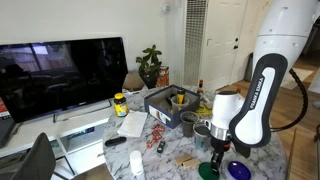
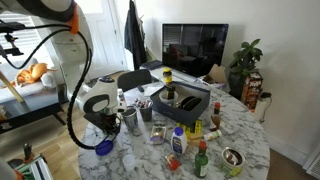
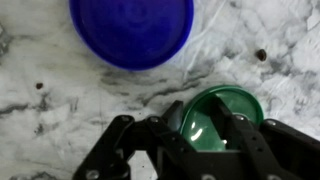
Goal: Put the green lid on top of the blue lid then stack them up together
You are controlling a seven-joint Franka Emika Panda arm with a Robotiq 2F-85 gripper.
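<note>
Wrist view: pincer [image 3: 200, 112] is low over the marble tabletop [image 3: 60, 120]. Jaws straddle one edge of the green lid [image 3: 245, 105], one finger outside the rim, one over the disc. Clamped or not: not yet. Blue lid [image 3: 132, 30] lies just ahead of the fingertips, not touching the green lid.

There were two lids on one marble table [image 3: 60, 130] — one blue lid [image 3: 131, 30] just beyond the fingertips, one green lid [image 3: 208, 128] right at them, partly hidden by the two fingers [image 3: 243, 128] of the one gripper [image 3: 205, 112]. Two dark specks [image 3: 40, 86] flanked the fingers, one each side. Well away from the fingers stood one screen [image 1: 62, 75], one potted plant [image 1: 151, 65] and one grey tray [image 1: 160, 103] — the bottles [image 2: 178, 140] there were too crowded to count.
</note>
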